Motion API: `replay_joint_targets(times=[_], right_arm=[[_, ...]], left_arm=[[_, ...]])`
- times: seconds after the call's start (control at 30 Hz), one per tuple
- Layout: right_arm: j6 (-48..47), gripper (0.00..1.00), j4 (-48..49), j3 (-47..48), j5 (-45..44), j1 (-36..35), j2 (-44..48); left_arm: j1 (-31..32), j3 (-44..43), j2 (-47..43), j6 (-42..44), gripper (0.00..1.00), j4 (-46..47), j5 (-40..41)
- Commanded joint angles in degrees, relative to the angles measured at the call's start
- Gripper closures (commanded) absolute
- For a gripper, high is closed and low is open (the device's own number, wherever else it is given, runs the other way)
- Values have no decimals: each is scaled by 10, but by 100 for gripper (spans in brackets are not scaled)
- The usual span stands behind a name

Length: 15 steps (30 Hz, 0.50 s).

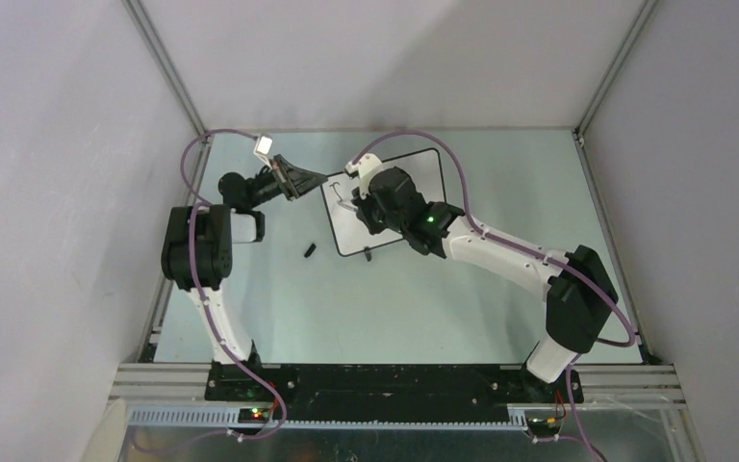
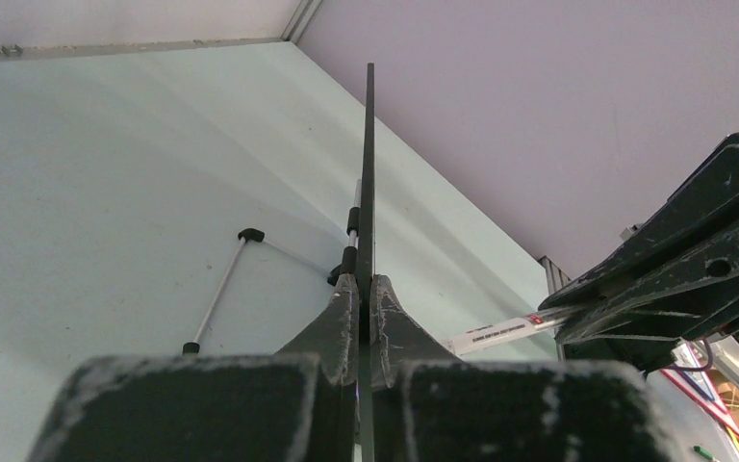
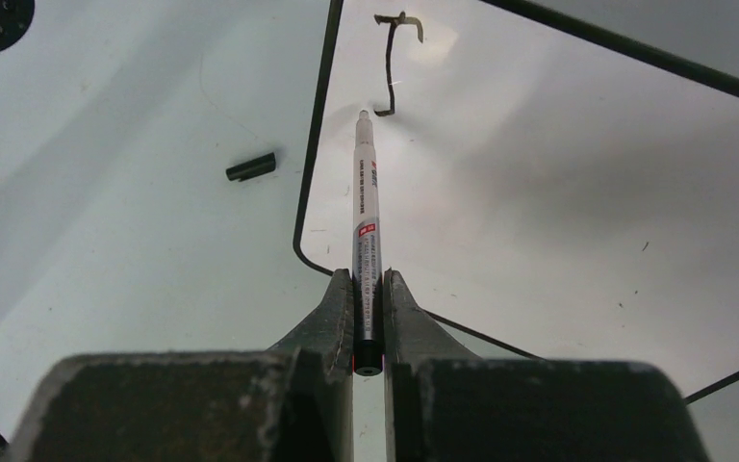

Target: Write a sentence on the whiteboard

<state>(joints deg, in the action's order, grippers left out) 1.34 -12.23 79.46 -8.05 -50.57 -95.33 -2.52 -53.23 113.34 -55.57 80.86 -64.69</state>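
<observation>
The whiteboard (image 1: 425, 173) lies tilted at the table's middle back. My left gripper (image 1: 318, 180) is shut on its left edge, and the left wrist view shows that edge as a thin dark line (image 2: 369, 173) between the jaws of the left gripper (image 2: 366, 281). My right gripper (image 3: 367, 274) is shut on a white marker pen (image 3: 367, 207) and sits over the board's left part (image 1: 358, 205). The pen's tip rests on the whiteboard (image 3: 558, 192) just below one black hooked stroke (image 3: 391, 67), like a "J", the only part of the sentence that shows.
The pen's black cap (image 1: 309, 251) lies on the table left of the board, also in the right wrist view (image 3: 251, 166). A thin rod with black ends (image 2: 216, 294) shows under the board. Grey walls close in the back and sides.
</observation>
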Motion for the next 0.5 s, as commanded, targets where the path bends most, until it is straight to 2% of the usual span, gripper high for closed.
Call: replay_joint_targets(times=[0.0, 0.47], right_arm=[[-12, 100, 55, -6, -7, -5, 24], [-12, 100, 38, 21, -3, -8, 1]], left_arm=[[-4, -8, 5, -12, 100, 45, -1], [-4, -11, 9, -17, 100, 45, -1]])
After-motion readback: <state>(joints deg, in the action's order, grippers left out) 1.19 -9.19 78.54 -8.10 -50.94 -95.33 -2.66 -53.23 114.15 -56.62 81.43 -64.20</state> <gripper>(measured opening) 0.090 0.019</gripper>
